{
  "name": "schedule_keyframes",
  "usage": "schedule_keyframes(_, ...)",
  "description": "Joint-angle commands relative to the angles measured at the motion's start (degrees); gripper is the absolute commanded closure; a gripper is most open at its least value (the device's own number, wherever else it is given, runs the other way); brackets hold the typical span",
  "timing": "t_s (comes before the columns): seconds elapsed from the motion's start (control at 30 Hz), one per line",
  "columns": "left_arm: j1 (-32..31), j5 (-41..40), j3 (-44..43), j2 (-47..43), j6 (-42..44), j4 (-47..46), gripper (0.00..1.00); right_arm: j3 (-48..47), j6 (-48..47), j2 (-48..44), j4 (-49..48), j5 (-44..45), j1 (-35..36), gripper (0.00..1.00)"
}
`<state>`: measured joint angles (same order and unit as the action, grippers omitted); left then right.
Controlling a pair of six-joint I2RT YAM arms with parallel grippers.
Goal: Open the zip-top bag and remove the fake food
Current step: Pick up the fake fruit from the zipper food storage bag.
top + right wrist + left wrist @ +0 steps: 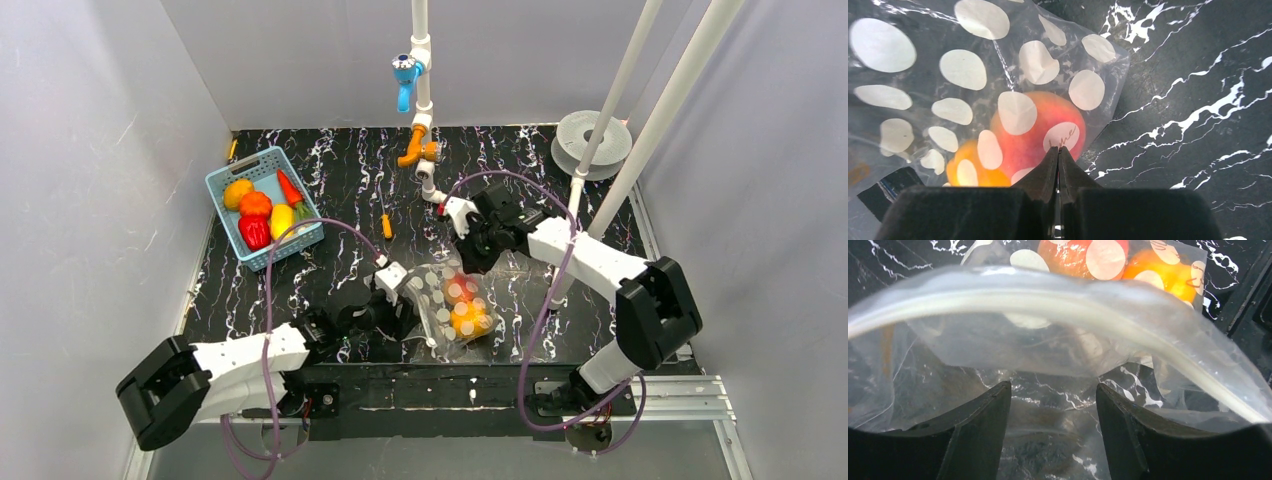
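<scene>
The zip-top bag [437, 298], clear with white dots, lies on the black marbled table between my two arms. Fake food [468, 312], red-orange and orange pieces, sits inside it. My left gripper [400, 300] is at the bag's left end. In the left wrist view its jaws [1054, 387] stand apart, with clear film between them and the zip strip [1048, 300] arching over them. My right gripper [468, 262] is at the bag's far edge. In the right wrist view it [1058, 150] is shut on nothing, above the bag by a red-orange piece [1038, 125].
A light blue basket [228, 222] with more fruit and a carrot stands at the back left. A small orange screwdriver [386, 226] lies mid-table. A white pipe with a blue valve [405, 70] and orange fitting [418, 150] stands behind. A grey spool [592, 140] sits back right.
</scene>
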<state>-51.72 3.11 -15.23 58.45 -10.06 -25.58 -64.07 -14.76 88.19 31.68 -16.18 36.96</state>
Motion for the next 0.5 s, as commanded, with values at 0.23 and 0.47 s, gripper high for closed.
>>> schedule_keyframes(0.23,-1.22,-2.23,1.19,11.11,8.54,-14.93,0.37,-4.71,-3.51,4.7,4.79,2.03,2.41,0.96)
schedule_keyframes(0.47,-1.61,0.24,1.09,16.09,9.04,-19.88,0.35,-6.29,-4.42,6.92,7.5,-7.08,7.07,0.96)
